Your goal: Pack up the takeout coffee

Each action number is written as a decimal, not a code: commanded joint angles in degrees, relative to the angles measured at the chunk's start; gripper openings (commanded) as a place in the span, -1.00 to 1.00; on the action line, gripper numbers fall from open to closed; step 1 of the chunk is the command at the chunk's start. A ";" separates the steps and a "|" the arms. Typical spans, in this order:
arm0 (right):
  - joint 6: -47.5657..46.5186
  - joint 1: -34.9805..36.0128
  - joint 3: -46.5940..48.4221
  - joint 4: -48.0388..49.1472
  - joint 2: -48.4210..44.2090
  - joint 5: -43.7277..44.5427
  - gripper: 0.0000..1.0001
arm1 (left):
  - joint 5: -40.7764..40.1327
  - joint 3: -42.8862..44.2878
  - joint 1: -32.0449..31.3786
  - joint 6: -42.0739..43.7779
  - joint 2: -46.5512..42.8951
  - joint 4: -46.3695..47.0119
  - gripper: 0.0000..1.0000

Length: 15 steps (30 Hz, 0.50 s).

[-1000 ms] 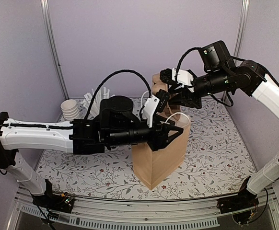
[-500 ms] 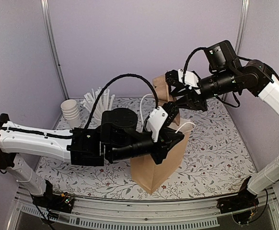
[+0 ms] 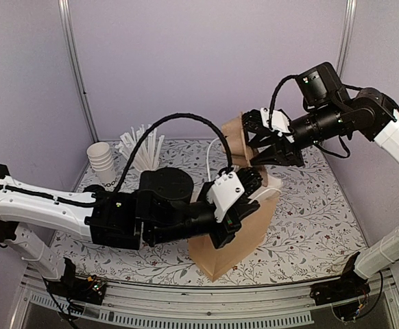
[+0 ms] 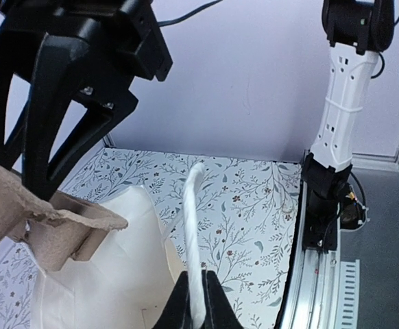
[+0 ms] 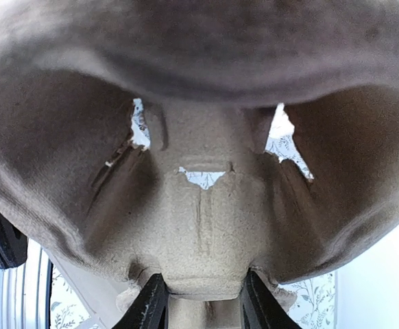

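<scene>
The takeout coffee does not show in any view. A brown paper bag (image 3: pixel 232 241) stands open on the table. My left gripper (image 3: pixel 256 186) is shut on the bag's white handle (image 4: pixel 191 219), holding it up at the bag's mouth; its fingers (image 4: pixel 196 310) pinch the cord. My right gripper (image 3: pixel 260 148) is shut on a brown pulp cup carrier (image 3: pixel 232 137) and holds it just above the bag's opening. The carrier fills the right wrist view (image 5: pixel 199 205), clamped between the right gripper's (image 5: pixel 201 301) jaws. It also shows in the left wrist view (image 4: pixel 45 223) over the bag's pale interior (image 4: pixel 110 274).
A stack of lidless white cups (image 3: pixel 102 160) stands at the back left, with a bunch of white straws or utensils (image 3: pixel 142 145) beside it. The right arm's base (image 4: pixel 336 137) lies to the right of the bag, and the table's metal edge rail (image 4: pixel 323 295) lies in front of it.
My left arm has moved forward and lower with the handle, and the bag has tilted and shifted slightly. My right gripper has moved right with the carrier, staying above the bag.
</scene>
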 commanded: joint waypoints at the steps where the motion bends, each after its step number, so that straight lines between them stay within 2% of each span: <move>1: -2.13 0.87 2.14 -6.97 0.69 -4.43 -0.30 | -2.77 1.89 -1.93 8.17 -1.66 -3.80 -0.86; 15: -2.17 2.70 10.37 -12.97 2.81 -12.52 -0.30 | -8.88 8.84 -5.24 17.44 3.32 -14.73 -0.88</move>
